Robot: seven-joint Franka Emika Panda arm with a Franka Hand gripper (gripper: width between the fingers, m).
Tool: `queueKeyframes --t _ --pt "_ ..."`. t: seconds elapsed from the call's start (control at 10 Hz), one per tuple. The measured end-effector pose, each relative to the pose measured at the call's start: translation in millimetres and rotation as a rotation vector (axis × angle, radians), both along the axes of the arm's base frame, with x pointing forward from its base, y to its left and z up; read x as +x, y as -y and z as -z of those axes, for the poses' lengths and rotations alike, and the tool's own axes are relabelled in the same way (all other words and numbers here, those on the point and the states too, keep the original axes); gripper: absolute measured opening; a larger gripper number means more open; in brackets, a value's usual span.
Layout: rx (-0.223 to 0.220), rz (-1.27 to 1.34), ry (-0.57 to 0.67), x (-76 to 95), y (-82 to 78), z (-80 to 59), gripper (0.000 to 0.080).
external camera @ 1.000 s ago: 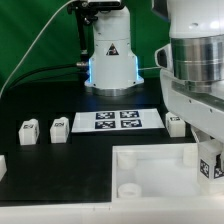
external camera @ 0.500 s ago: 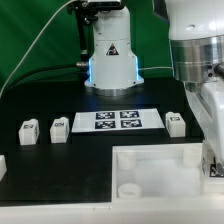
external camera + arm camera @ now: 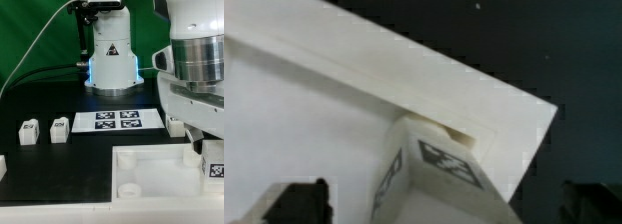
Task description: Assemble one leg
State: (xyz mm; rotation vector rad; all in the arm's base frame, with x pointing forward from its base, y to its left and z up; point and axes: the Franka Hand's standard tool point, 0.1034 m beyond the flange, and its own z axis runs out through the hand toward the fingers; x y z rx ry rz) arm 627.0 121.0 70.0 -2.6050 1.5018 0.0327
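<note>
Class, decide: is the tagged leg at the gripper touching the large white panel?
Cannot tell. In the wrist view the leg overlaps the panel at its corner hole, but no contact line or gap shows plainly; the exterior view shows the leg at the panel's corner, but not plainly whether they touch.

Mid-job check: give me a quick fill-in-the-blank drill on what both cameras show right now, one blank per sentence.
1. The marker board carries ___ tags.
2. On the exterior view's left, ___ loose legs stand side by side, one beside the other.
3. In the wrist view, the leg between the gripper fingers sits over a ___ of the white panel.
4. The table surface is ___ in colour.

Missing words: four; two; corner; black
</note>
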Motion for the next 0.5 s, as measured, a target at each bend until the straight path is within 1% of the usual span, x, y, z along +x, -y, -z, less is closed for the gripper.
queueKeyframes --t 0.2,0.3,0.5 --pt "-0.016 -0.224 0.025 -0.3 0.2 0.1 0.0648" --pt "-0.057 -0.459 0.030 -2.3 -1.3 -0.3 0.0649" --pt "-0.083 -0.793 0.062 -1.2 1.3 -1.2 0.0649"
